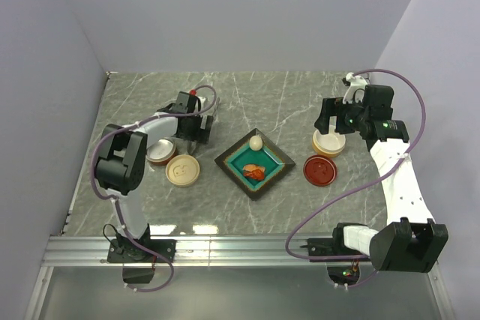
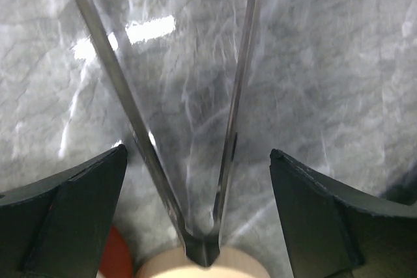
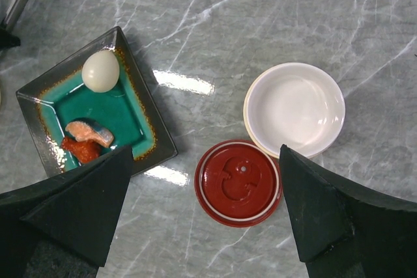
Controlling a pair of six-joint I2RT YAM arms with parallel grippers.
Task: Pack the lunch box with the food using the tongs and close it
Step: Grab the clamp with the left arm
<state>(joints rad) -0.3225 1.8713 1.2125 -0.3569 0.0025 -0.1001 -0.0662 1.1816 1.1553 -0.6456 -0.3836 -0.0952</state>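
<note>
The tongs [image 2: 228,128] lie on the marble as a narrow V between the fingers of my left gripper [image 2: 199,154]. That gripper is open, and both fingers stand apart from the metal arms. In the top view the left gripper [image 1: 193,131] hovers left of the teal dish [image 1: 279,157], and the tongs are partly hidden under it. The dish holds the food: a cream egg [image 1: 256,142] [image 3: 100,70] and orange-red lumps [image 1: 253,171] [image 3: 85,141]. My right gripper [image 1: 335,127] [image 3: 205,151] hangs open above the red lid [image 3: 239,181] and the white lunch box bowl [image 3: 294,107], holding nothing.
A cream lid [image 1: 182,170] and another round bowl [image 1: 160,151] sit left of the dish, close to the left arm. Grey walls close in the back and both sides. A metal rail [image 1: 240,249] runs along the near edge.
</note>
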